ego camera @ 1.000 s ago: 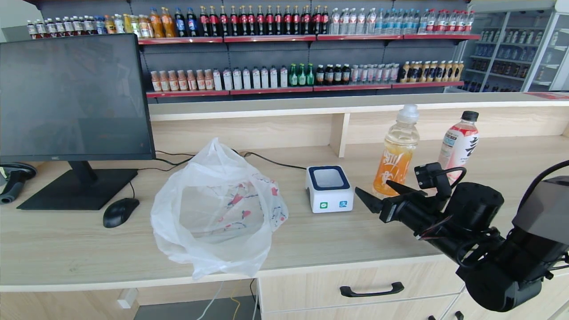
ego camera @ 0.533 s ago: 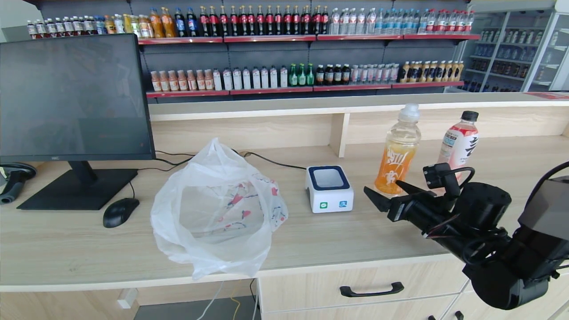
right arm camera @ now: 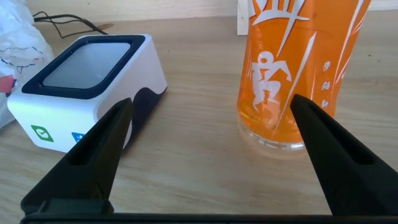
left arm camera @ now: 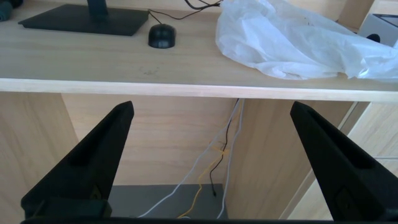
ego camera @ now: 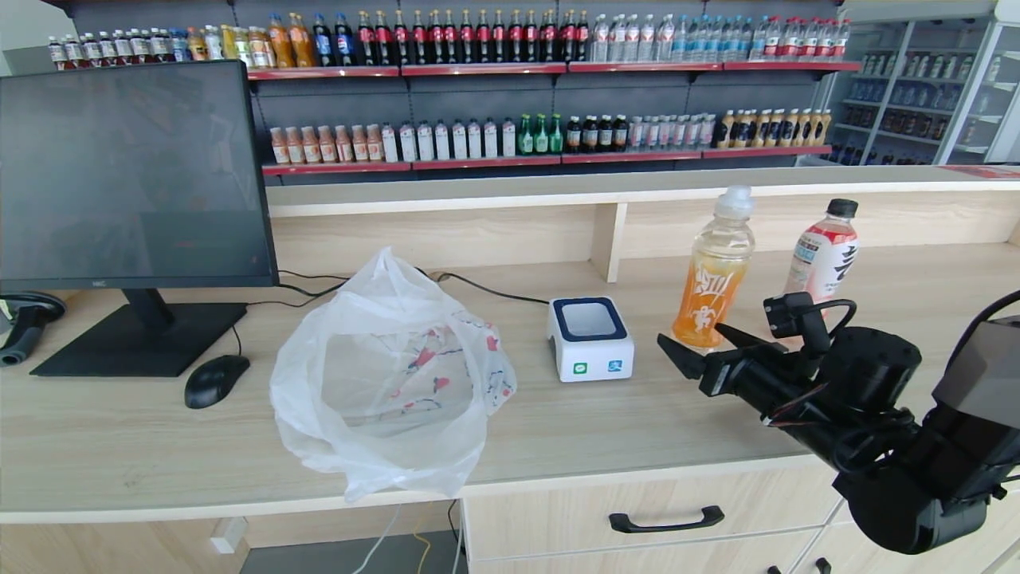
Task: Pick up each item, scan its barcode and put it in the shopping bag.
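While the right gripper (ego camera: 690, 335) is hanging low over the counter (ego camera: 598, 430) in the head view, its two black fingers are standing wide apart, holding nothing. An orange bottle (ego camera: 712, 271) with a clear top and pale cap is standing upright just past the fingertips. A white and red bottle (ego camera: 822, 255) with a black cap is standing farther back, to the gripper's right. A white scanner (ego camera: 590, 339) is sitting near its left, and the see-through shopping bag (ego camera: 390, 375) is lying well beyond that.

From the left wrist, the left gripper (left arm camera: 211, 109) is hanging in front of the counter's edge, fingers wide apart and empty, with the bag up ahead.

From the right wrist, the orange bottle is showing a white running figure, close ahead of the fingers.
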Available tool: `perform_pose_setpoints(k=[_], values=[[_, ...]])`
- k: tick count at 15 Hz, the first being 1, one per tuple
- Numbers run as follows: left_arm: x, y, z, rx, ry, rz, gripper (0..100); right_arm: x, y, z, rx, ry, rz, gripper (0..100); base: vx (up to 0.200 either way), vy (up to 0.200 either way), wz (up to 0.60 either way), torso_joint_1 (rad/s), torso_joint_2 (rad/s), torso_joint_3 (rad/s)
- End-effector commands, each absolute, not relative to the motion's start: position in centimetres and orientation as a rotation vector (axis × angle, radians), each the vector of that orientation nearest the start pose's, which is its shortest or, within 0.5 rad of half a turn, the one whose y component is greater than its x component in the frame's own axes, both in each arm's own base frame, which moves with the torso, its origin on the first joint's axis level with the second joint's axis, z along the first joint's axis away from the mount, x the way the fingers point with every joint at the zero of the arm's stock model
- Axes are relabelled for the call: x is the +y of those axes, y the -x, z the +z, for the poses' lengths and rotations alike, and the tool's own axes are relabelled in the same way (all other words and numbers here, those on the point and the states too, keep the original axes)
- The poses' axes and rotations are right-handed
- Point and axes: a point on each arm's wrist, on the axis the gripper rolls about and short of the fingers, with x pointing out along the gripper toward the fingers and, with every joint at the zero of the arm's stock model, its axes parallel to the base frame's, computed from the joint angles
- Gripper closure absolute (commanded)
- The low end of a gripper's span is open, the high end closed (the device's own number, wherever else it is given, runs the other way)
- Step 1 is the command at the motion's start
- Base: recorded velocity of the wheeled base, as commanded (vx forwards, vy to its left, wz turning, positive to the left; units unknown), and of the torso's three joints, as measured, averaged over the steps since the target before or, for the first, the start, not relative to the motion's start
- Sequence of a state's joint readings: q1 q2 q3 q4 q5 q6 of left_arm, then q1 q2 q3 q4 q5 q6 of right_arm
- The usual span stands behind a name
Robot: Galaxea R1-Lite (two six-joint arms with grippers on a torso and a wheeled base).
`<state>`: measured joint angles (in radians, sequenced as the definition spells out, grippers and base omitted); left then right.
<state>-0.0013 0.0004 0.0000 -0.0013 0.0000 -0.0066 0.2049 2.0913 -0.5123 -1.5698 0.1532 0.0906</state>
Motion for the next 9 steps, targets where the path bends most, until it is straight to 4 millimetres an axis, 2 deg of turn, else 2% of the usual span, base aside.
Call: perform_pose_setpoints(k=[1, 9], values=[[0.0, 2.28, 7.56, -0.002, 0.008, -0.002, 0, 6.89, -31.87, 8.31, 0.027, -0.089, 0.355, 0, 0.0, 0.0, 0.0, 0.0, 0.0, 0.0], [0.0, 2.28, 7.56, -0.002, 0.006, -0.002, 0, 6.72, -32.55, 7.8, 0.032, -0.092, 0.346, 0, 0.0, 0.0, 0.0, 0.0, 0.0, 0.0]])
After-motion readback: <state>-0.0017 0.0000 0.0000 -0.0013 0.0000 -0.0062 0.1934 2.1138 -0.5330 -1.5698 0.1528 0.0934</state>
